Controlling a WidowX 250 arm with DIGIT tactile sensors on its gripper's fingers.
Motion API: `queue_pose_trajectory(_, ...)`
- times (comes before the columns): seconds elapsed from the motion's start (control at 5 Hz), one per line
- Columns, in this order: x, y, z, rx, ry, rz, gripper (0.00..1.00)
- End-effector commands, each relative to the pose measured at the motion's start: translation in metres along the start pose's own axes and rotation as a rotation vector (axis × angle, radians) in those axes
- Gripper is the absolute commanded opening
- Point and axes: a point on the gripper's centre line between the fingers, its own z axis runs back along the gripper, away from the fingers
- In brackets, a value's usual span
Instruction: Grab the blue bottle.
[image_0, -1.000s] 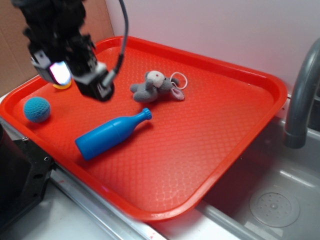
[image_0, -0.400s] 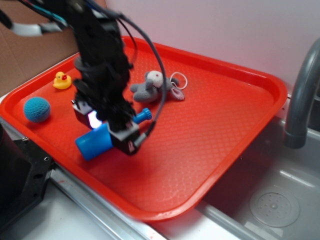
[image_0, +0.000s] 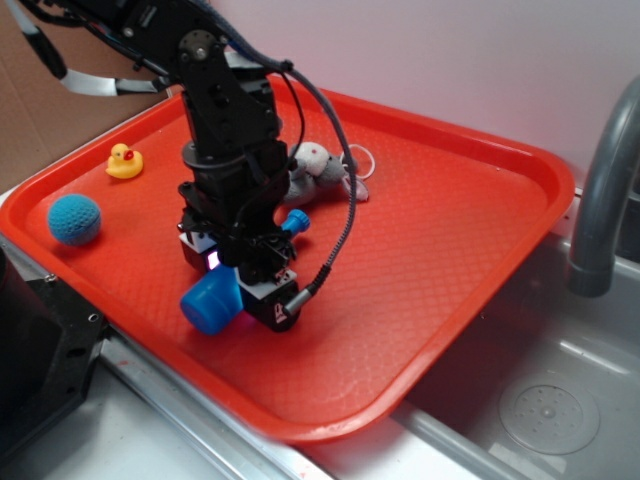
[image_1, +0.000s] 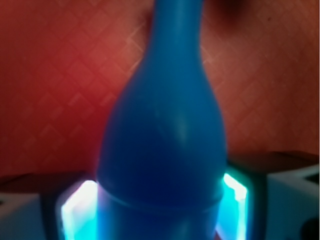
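Bottle (image_0: 212, 300): blue, lying on the red tray (image_0: 470, 260) near its front edge — base toward that edge, cap toward the plush.
Hand (image_0: 240, 285): down over the bottle's body, fingers (image_1: 232, 200) on either side, touching it — pinching the bottle.
Plush (image_0: 318, 170): grey, just behind the arm.
Ball (image_0: 74, 219): teal, left corner.
Duck (image_0: 124, 161): yellow, left edge.
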Motion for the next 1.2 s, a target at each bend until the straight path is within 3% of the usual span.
queue_pose_trajectory(0.0,0.015,0.016,0.04,-0.003,-0.031,0.03,0.0)
queue_pose_trajectory(0.2,0.022,0.036,0.091,-0.026,-0.065,0.071,0.0)
queue_pose_trajectory(0.6,0.016,0.058,0.172,-0.006,-0.211,0.204,0.0)
queue_pose_trajectory(0.8,0.013,0.064,0.185,-0.03,-0.247,0.226,0.0)
queue_pose_trajectory(1.0,0.02,0.069,0.171,-0.044,-0.204,0.29,0.0)
